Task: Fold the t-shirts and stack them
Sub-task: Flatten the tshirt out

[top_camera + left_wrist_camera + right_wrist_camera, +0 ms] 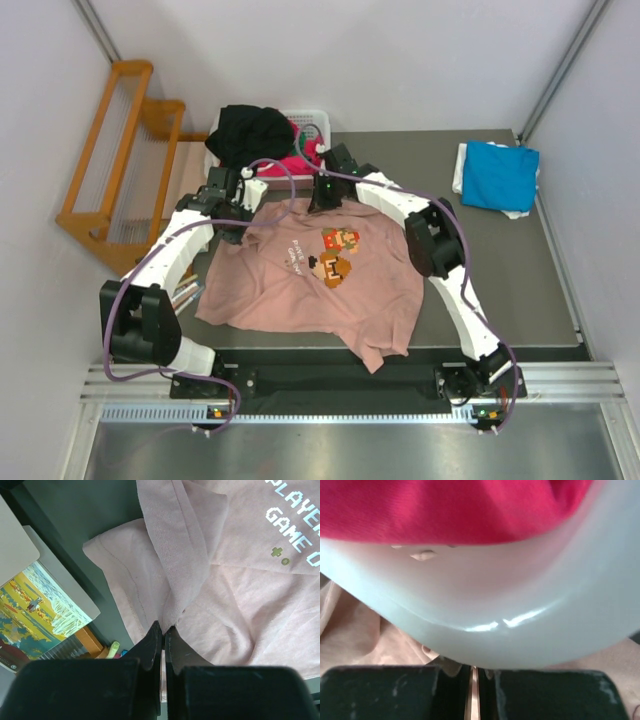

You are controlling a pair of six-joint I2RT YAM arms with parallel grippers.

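Note:
The salmon-pink t-shirt (pixel 300 285) lies print-up on the dark table, crumpled along its far edge. My left gripper (pixel 238 222) is at its far left corner. In the left wrist view it (pixel 164 626) is shut on a raised fold of the pink shirt (pixel 240 580). My right gripper (pixel 322 195) is at the shirt's far edge. In the right wrist view it (pixel 472 669) is shut on pink cloth (pixel 350 630), pressed close to the basket. A folded blue t-shirt (pixel 500 175) lies at the far right. Black (pixel 250 130) and magenta (pixel 300 160) shirts are in the basket.
The white basket (pixel 318 120) stands at the table's far edge; its rim (pixel 520 610) fills the right wrist view, with magenta cloth (pixel 445 505) above it. A wooden rack (pixel 120 150) stands off the table to the left. A picture book (pixel 35 610) and markers (pixel 112 649) lie beside the table's left edge.

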